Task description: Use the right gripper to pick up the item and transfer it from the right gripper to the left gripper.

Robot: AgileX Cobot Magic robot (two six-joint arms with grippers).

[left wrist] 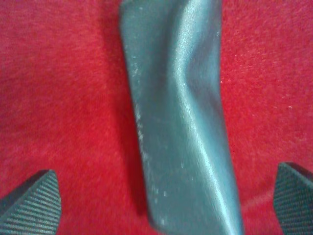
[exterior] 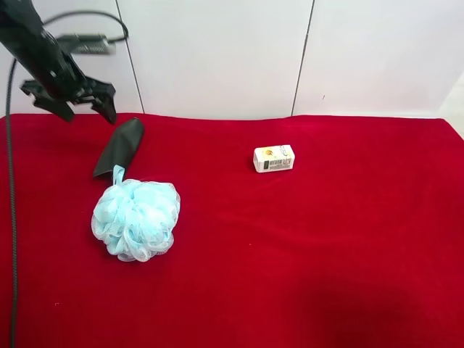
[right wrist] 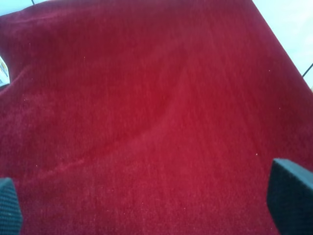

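Left gripper: you are looking at the left gripper [exterior: 90, 104] hanging above the far end of the item at the exterior high view's left; its jaws are standing wide apart and gripping nothing.
Left fingertips: in the left wrist view you are seeing one ribbed black fingertip [left wrist: 30, 203] on each side of the item, both clear of it with red cloth showing between.
Item: the dark grey-black item [exterior: 120, 148] is lying flat on the cloth, slanting from near the gripper down toward the pouf; in the left wrist view its glossy surface [left wrist: 181, 117] is filling the middle of the frame and showing a soft crease.
Pouf: the light-blue mesh pouf [exterior: 136, 218] is sitting just beside the item's near end, and its blue loop is lying against that end.
Box: the small white printed box [exterior: 274, 158] is resting on its own, well apart from the item.
Right gripper: you are not seeing it from the exterior high camera; in the right wrist view the right gripper [right wrist: 151, 205] is showing only two black fingertips [right wrist: 289, 196] at opposite edges, spread wide, with nothing between them.
Cloth: the red cloth [exterior: 326, 254] is covering the whole table and showing a faint wrinkle in the right wrist view.
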